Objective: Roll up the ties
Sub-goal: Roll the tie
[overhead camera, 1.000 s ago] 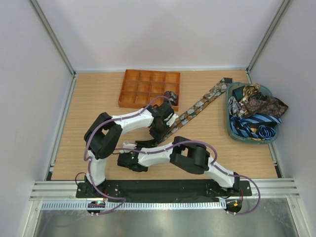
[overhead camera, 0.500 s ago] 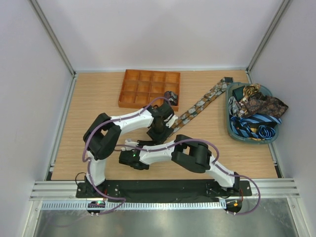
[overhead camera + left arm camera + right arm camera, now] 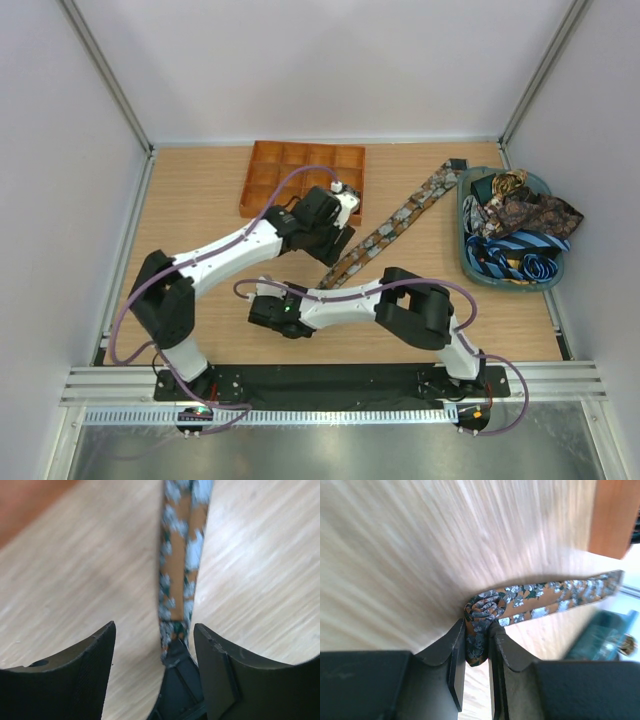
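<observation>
White walls (image 3: 320, 70) on three sides; pale wood worktop (image 3: 205, 221). Orange gridded tray (image 3: 303, 178) at far centre. Teal basket (image 3: 466, 255) at the right edge, heaped with loose ties (image 3: 520, 215), paisley and blue-striped, some draped over its rim. One paisley tie (image 3: 400, 218) lies stretched flat on the worktop, running diagonally from the basket's far-left corner down toward the middle, where both arms meet and hide its near end from above. Right wrist view: right claw (image 3: 476, 630) pinches a small rolled coil at that near end, fingers (image 3: 455, 650) pressed onto the fabric from both sides; the rest of the tie trails off to the right across the wood toward the basket. Left wrist view: left claw (image 3: 155, 640) spread wide above the worktop, fingers (image 3: 75, 670) either side of the tie's strip and clear of it; the strip runs straight away from the gap. Its near end meets a dark shape low in the frame, which I cannot identify.
</observation>
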